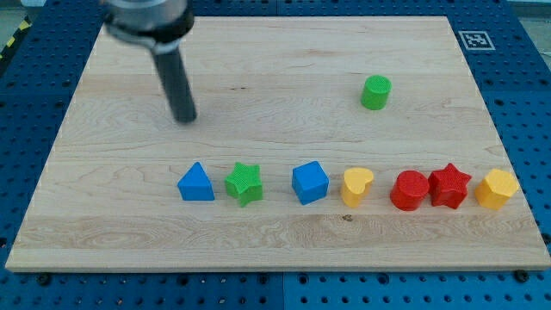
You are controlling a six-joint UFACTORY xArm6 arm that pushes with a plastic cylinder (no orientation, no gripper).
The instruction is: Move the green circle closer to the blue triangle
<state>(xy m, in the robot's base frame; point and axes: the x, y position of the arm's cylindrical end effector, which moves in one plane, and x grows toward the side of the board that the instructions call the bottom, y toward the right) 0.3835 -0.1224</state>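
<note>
The green circle (pixel 375 92) stands alone in the upper right part of the wooden board. The blue triangle (pixel 196 182) sits at the left end of a row of blocks in the lower half. My tip (pixel 185 119) rests on the board in the upper left part, above the blue triangle and far to the left of the green circle. It touches no block.
The row runs rightward from the blue triangle: a green star (pixel 244 182), a blue cube (pixel 309 182), a yellow heart (pixel 356 185), a red circle (pixel 410 190), a red star (pixel 449 184) and a yellow hexagon (pixel 497 189). The board's edge (pixel 275 267) runs along the view's bottom.
</note>
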